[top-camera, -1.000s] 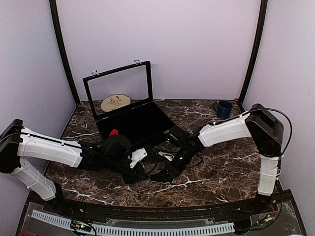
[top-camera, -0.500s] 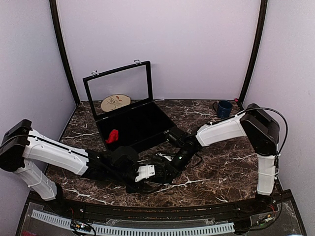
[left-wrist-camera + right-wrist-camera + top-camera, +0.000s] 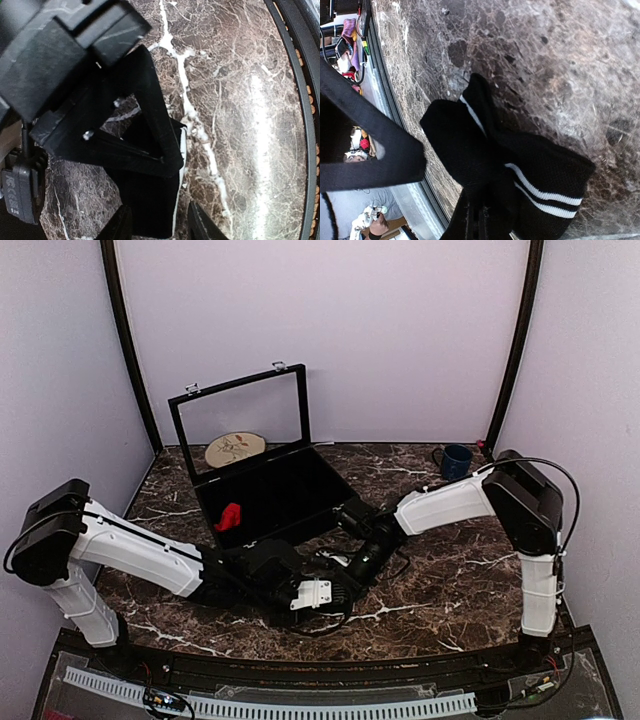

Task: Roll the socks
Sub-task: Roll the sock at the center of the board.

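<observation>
The black sock with white stripes (image 3: 540,175) lies bunched on the marble table (image 3: 450,580), near the middle front. My right gripper (image 3: 477,220) is shut on its folded middle; it also shows in the top view (image 3: 352,568). My left gripper (image 3: 160,227) is open. Its two fingertips (image 3: 120,227) straddle the sock's flat end (image 3: 150,200), just below the right gripper's fingers. In the top view the left gripper (image 3: 325,592) sits right beside the right one. A small red thing (image 3: 228,515), probably the red sock, lies in the open case; its pattern is too small to tell.
An open black case with an upright glass lid (image 3: 240,420) stands at the back left. A round wooden disc (image 3: 235,448) lies behind it. A blue mug (image 3: 456,460) stands at the back right. The table's dark front rim (image 3: 300,655) is close to both grippers.
My left arm has swung right and forward, uncovering the red thing and bringing its gripper up to the black sock. My right gripper has drawn slightly back with the sock.
</observation>
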Robot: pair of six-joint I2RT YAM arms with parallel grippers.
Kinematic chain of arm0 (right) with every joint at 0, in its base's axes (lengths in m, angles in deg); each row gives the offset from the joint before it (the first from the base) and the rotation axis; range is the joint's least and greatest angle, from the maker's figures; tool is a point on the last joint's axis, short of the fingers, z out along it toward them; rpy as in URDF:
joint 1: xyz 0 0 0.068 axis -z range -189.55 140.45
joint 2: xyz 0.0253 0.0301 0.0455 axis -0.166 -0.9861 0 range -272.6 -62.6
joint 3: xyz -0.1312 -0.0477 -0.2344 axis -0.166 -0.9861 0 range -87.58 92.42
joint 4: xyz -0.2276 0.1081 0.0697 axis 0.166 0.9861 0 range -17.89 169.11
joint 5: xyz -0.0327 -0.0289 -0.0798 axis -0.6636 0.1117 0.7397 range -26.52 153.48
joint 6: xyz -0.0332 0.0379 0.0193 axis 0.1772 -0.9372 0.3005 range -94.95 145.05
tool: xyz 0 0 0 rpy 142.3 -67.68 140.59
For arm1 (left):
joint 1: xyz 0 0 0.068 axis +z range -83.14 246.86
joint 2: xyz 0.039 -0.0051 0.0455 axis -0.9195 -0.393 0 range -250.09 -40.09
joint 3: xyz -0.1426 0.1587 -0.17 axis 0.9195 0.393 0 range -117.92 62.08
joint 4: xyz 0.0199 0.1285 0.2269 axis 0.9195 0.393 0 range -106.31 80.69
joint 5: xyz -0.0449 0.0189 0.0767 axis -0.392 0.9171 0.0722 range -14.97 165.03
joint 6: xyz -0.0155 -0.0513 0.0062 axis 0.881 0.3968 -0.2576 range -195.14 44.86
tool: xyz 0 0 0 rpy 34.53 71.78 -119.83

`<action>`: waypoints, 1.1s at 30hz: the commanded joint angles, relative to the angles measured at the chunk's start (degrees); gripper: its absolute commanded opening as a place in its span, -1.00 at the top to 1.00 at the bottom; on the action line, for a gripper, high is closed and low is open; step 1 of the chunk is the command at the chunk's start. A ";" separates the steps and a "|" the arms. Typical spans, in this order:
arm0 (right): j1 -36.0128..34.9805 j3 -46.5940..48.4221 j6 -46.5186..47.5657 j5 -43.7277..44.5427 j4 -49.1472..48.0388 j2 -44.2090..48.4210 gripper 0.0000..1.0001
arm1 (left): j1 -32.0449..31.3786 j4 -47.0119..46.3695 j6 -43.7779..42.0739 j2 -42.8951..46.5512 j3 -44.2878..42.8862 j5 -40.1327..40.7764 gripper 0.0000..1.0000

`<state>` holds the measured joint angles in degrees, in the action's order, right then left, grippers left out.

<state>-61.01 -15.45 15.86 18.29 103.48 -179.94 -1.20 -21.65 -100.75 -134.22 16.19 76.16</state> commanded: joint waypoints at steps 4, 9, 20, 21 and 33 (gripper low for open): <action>0.99 1.89 1.84 -1.19 2.03 -1.42 1.00 | -0.31 0.73 -3.80 -1.54 -1.40 -0.21 0.18; 1.19 2.47 2.72 -1.95 2.94 -1.75 1.00 | -0.31 0.80 -4.36 -2.23 -1.34 1.37 0.17; 1.17 1.95 3.04 -3.39 2.81 -2.02 1.00 | -0.26 -0.56 -6.28 -4.50 -2.53 5.28 0.16; 1.19 1.95 3.04 -3.41 2.86 -2.09 1.00 | -0.32 -0.36 -6.33 -4.75 -2.80 5.41 0.16; 1.19 1.93 3.13 -3.50 2.90 -2.11 1.00 | -0.32 9.60 -6.15 -7.96 -6.69 1.33 0.80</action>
<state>-60.12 -14.11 18.48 15.71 105.60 -181.12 -1.26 -17.83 -106.87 -141.06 11.29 79.52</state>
